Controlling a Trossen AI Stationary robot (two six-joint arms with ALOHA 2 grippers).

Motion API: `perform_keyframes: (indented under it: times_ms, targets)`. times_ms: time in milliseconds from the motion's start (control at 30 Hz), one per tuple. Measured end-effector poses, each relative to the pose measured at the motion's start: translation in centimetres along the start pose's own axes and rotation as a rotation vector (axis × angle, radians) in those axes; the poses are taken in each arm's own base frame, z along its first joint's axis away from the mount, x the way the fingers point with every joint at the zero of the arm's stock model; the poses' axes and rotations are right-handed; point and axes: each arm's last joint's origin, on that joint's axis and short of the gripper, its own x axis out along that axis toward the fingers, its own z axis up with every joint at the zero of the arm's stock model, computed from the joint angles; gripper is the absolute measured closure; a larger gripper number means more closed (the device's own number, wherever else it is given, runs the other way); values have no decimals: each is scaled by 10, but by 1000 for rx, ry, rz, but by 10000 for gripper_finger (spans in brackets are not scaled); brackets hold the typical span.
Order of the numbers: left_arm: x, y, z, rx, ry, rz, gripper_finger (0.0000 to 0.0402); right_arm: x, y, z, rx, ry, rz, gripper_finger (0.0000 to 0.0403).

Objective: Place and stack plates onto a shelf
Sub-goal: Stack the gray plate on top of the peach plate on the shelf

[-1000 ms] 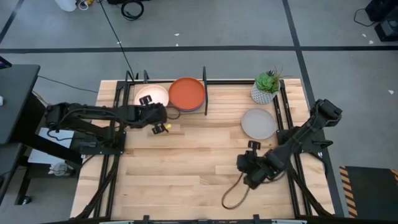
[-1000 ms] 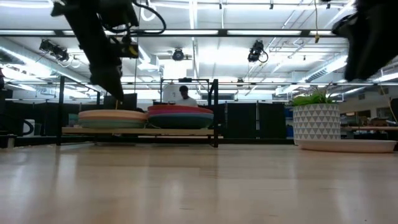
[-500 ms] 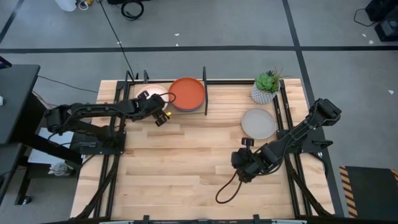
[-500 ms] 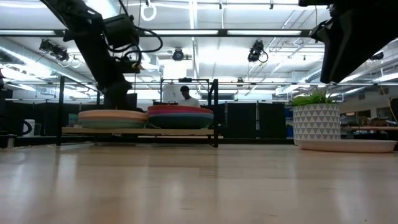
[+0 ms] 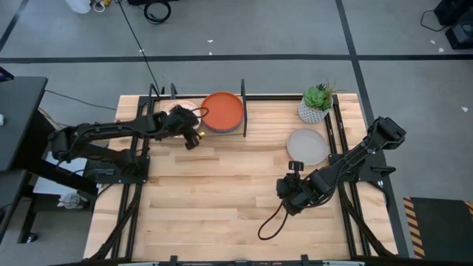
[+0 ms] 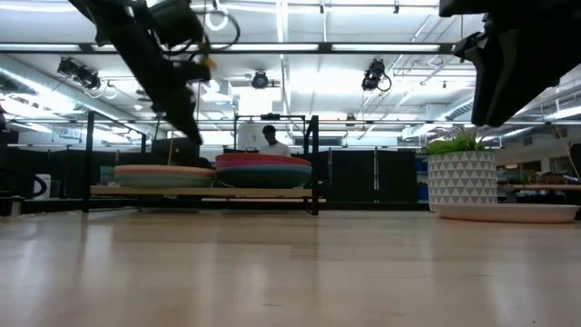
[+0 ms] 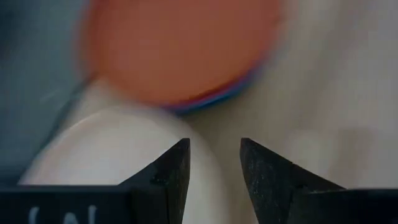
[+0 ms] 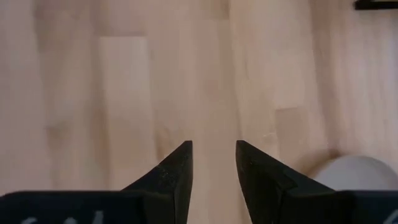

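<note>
The left gripper (image 5: 191, 134) was held above the shelf (image 5: 157, 111), over the near edge of the cream plate (image 5: 179, 111) that topped the left stack; its fingers (image 7: 169, 169) were parted by a narrow gap and nothing was held between them. Just beside that stack, the orange-red plate (image 5: 222, 111) was seen topping the right stack, with blue and red rims showing beneath it in the low view. The grey plate (image 5: 307, 146) lay alone on the tabletop (image 5: 222, 199), near the white pot with a green plant (image 5: 316, 103).

The right gripper (image 5: 290, 193) was poised over bare wood, near that grey plate but apart from it, its fingers (image 8: 176, 172) slightly parted and empty.

The main risk was judged to lie with the grey plate: being shallow and flat on the wood, it could be pushed instead of gripped and slid into the pot. Were it lifted by one rim, it might tilt and slip out. A low carry to the shelf could clip a black upright divider or knock a stack askew.
</note>
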Motion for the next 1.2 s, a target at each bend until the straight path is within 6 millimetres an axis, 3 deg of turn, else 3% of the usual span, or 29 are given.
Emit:
perform_keyframes:
  times_ms: [100,167,500,933,1200]
  targets:
    - [-7,-18,8,45,-101,-237,253,5,-3,-4,-1,-8,-61,268]
    - [-13,-32,11,84,-146,-308,253,12,-6,-9,18,4,-92,261]
    - [-41,-88,11,242,-273,-370,253,56,-43,-37,161,259,-171,210]
    - [-47,-98,2,251,-223,-345,253,91,-103,-27,226,368,-91,241]
    - [-46,-96,-6,229,-141,-339,253,99,-124,-24,268,391,-34,257]
